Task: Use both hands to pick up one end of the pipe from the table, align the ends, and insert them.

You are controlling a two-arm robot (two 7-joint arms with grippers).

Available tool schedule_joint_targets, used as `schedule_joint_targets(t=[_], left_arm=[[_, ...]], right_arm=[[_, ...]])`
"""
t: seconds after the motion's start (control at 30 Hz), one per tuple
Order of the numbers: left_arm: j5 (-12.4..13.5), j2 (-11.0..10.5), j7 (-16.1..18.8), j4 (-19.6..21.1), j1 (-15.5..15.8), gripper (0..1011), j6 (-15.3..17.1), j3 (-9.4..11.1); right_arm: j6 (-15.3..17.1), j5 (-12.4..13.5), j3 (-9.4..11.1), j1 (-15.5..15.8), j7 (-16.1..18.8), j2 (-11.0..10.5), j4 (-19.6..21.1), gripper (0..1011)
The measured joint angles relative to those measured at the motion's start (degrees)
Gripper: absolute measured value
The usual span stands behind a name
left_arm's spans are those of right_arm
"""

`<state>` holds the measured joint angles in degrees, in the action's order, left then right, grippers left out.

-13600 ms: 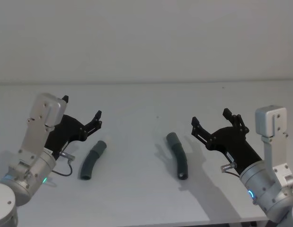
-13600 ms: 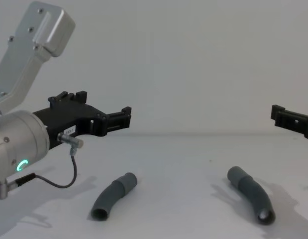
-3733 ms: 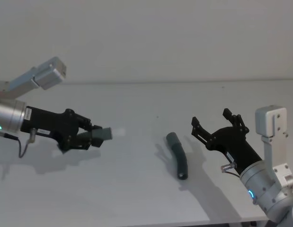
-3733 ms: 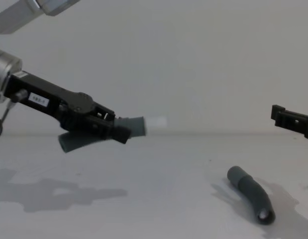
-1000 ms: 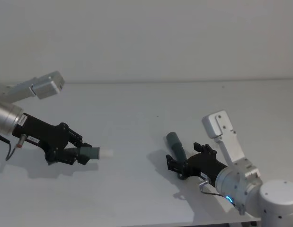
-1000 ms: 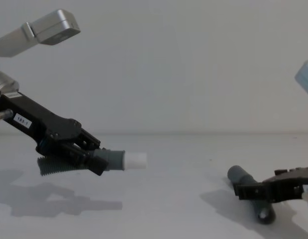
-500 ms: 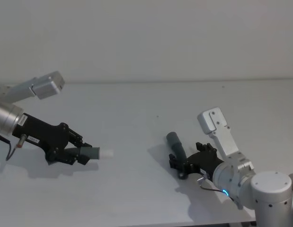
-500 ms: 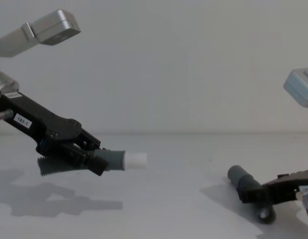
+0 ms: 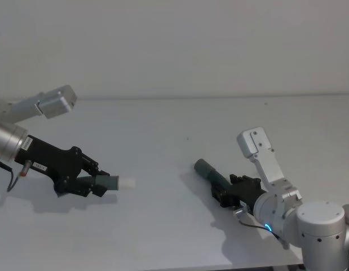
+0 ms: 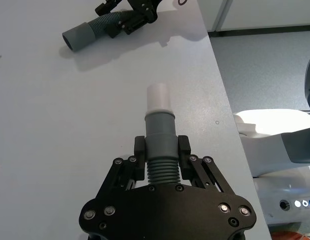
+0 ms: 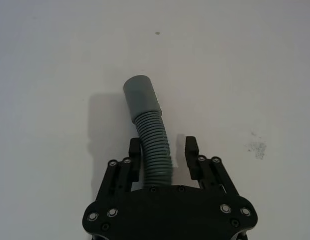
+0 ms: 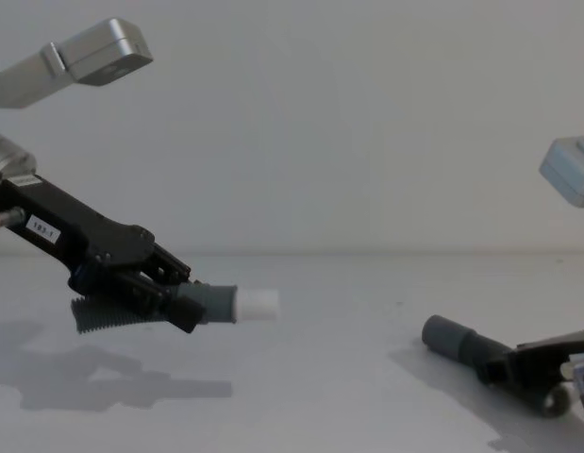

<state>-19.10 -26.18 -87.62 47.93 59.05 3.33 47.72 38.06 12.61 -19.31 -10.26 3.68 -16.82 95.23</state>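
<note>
My left gripper (image 9: 101,184) (image 12: 183,307) (image 10: 162,150) hovers above the left side of the table (image 9: 163,130), shut on the smooth grey cuff of one pipe piece (image 10: 159,131). Its white tip (image 9: 127,183) (image 12: 257,303) (image 10: 158,96) points toward the right arm. My right gripper (image 9: 224,193) (image 11: 163,147) (image 12: 494,368) sits low at the front right, its fingers straddling the ribs of the other pipe piece (image 9: 207,171) (image 12: 452,342). One finger (image 11: 134,148) touches the hose; a gap remains at the other. The open grey cuff (image 11: 140,95) sticks out ahead, close to the table.
The white table's front edge (image 9: 163,266) runs just below the right arm. In the left wrist view the table edge (image 10: 222,100) drops off to a grey floor and a white robot base (image 10: 275,145).
The right gripper has slid farther along the second piece, which has swung so its cuff points more to the left. The left gripper has closed on its piece and lifted it.
</note>
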Motion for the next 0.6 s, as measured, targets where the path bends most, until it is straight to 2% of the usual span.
schedule_joint_targets(t=[0.07, 0.1, 0.13, 0.17, 0.23, 0.4, 0.6], left_arm=[[0.0, 0.0, 0.0, 0.0, 0.0, 351, 0.0, 0.0], [0.0, 0.0, 0.0, 0.0, 0.0, 351, 0.0, 0.0], [0.0, 0.0, 0.0, 0.0, 0.0, 351, 0.0, 0.0], [0.0, 0.0, 0.0, 0.0, 0.0, 351, 0.0, 0.0], [0.0, 0.0, 0.0, 0.0, 0.0, 351, 0.0, 0.0], [0.0, 0.0, 0.0, 0.0, 0.0, 351, 0.0, 0.0], [0.0, 0.0, 0.0, 0.0, 0.0, 351, 0.0, 0.0]], right_arm=[[0.1, 0.0, 0.1, 0.1, 0.0, 0.2, 0.0, 478], [0.1, 0.0, 0.2, 0.1, 0.0, 0.2, -0.1, 478], [0.1, 0.0, 0.2, 0.1, 0.0, 0.2, -0.1, 413], [0.1, 0.0, 0.2, 0.1, 0.1, 0.3, -0.1, 401], [-0.1, 0.0, 0.3, 0.1, 0.3, 0.3, -0.1, 310], [-1.7, 0.0, 0.2, 0.1, 1.8, -0.2, -0.4, 240], [-4.9, -0.2, -0.3, -0.3, 4.4, -1.4, -0.8, 232]])
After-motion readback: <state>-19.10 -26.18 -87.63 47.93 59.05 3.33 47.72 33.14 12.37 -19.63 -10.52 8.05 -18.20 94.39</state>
